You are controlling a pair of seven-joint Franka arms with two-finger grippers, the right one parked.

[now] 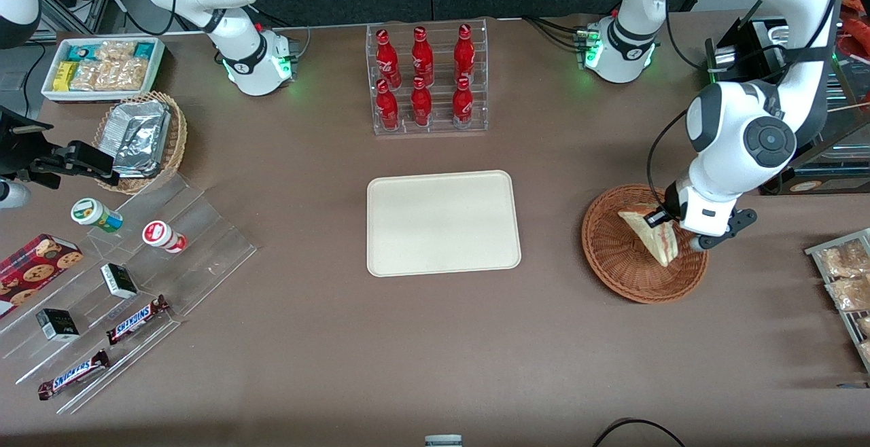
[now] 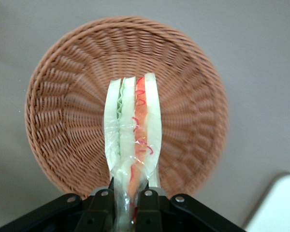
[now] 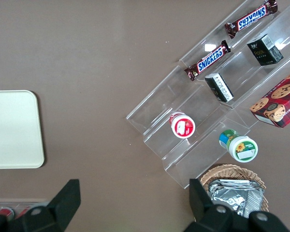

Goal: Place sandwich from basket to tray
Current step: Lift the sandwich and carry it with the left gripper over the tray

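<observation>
My left gripper [image 2: 132,194] is shut on the sandwich [image 2: 133,121], a cream wedge in clear film with a green and a red-orange filling stripe. The fingers [image 2: 150,208] pinch one end of the wedge. In the front view the sandwich [image 1: 649,233] hangs over the round reddish-brown basket [image 1: 615,260], with the gripper [image 1: 674,224] at its end toward the working arm. The basket [image 2: 63,121] holds nothing else; whether the sandwich still touches its floor I cannot tell. The cream tray [image 1: 442,223] lies bare at the table's middle, and its corner [image 2: 280,203] shows beside the basket.
A clear rack of red bottles [image 1: 425,80] stands farther from the front camera than the tray. A wire rack of snack packets [image 1: 843,277] lies near the basket toward the working arm's end. Acrylic steps with snacks [image 1: 136,284], a tan foil-packet basket [image 1: 177,139] and a white bin [image 1: 102,66] lie toward the parked arm's end.
</observation>
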